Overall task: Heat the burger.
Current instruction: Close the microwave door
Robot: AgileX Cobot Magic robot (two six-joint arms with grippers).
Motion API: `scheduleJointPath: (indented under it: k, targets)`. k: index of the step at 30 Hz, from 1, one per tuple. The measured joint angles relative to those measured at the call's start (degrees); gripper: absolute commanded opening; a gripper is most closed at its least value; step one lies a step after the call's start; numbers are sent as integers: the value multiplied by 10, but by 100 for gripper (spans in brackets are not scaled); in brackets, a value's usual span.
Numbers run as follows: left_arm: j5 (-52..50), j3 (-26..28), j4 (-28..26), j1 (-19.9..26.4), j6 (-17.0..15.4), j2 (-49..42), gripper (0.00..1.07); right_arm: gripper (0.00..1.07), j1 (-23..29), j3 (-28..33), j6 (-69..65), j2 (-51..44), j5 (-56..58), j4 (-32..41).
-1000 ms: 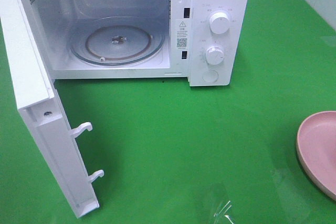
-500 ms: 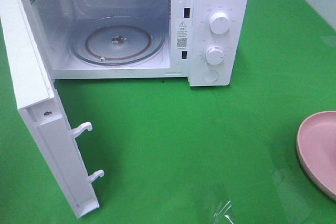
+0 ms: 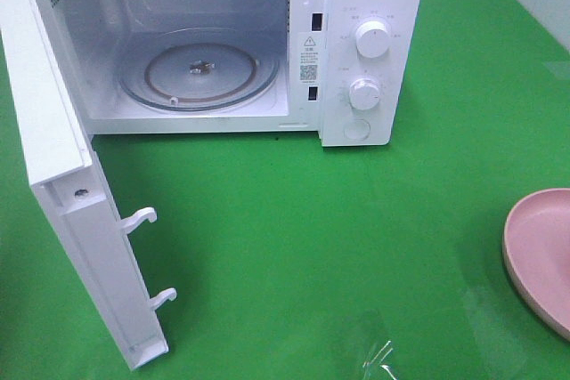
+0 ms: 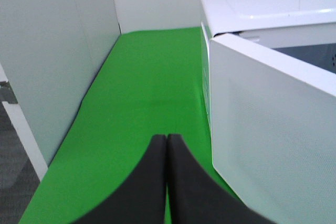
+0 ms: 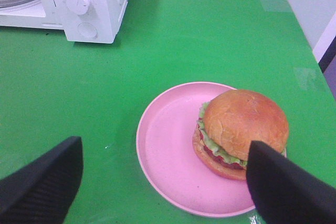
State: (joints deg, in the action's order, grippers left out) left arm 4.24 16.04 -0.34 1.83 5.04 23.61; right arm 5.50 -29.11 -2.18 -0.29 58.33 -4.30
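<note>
The burger [image 5: 242,124], with its golden-brown bun, green lettuce and red tomato, sits on the right part of a pink plate [image 5: 165,153] in the right wrist view. My right gripper [image 5: 165,182] hangs open above the plate's near side, one dark finger [image 5: 44,182] off the plate and the other finger [image 5: 286,190] just beside the burger. My left gripper [image 4: 166,139] is shut on nothing, over the green table beside the outer face of the microwave door [image 4: 268,140]. In the exterior view only the plate's edge [image 3: 534,255] shows; the burger and both grippers are outside it.
The white microwave [image 3: 370,51] stands at the back left with its door [image 3: 80,211] swung wide open toward the front. Its glass turntable [image 3: 200,73] is bare. Two knobs [image 3: 371,37] sit on the right panel. A white wall [image 4: 52,61] borders the table's left.
</note>
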Motion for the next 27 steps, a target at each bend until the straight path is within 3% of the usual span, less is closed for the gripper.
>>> scheduleJointPath:
  k: [1,5,13,16,20,27]
  targets:
    - [-60,-21,0,0,0,16,0,75,0,0,0,0,0,0]
    - [-142,-54,3,0,-1,67,0,75,0,0,0,0,0,0]
    - [-255,-61,3,0,-10,191,0,75,0,0,0,0,0,0]
    - [-297,-61,27,0,-29,240,0,75,0,0,0,0,0,0]
    - [-366,-61,108,0,-68,321,0,75,0,0,0,0,0,0]
    - [-431,-57,167,-18,-79,409,0,75,0,0,0,0,0,0]
